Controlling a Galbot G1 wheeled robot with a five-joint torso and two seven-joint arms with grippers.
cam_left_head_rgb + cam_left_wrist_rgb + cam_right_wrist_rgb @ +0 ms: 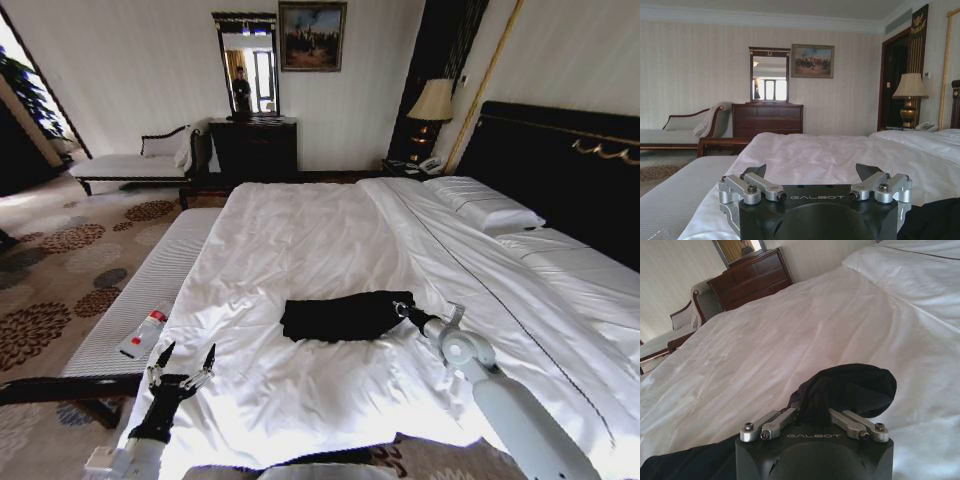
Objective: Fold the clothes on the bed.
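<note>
Head view: black T-shirt lies bunched into a narrow strip on the white sheet of the bed, near-centre, well short of the pillows at far right. Right claw is at the shirt's right end, pinching the fabric edge there, probably to carry that end across for a fold. Left claw hovers at the near-left edge of the bed, fingers spread, well apart from the shirt; looks parked clear so it doesn't snag the cloth. Striped bench runs along the bed's left side with a small bottle on it. Left wrist view: left claw spread wide over bare sheet, nothing between the tips; a corner of the T-shirt sits just to one side. Right wrist view: right claw pressed onto a lifted lump of T-shirt, fabric humped above the sheet, so the grip appears secure. Fold is partly done, by my read.
</note>
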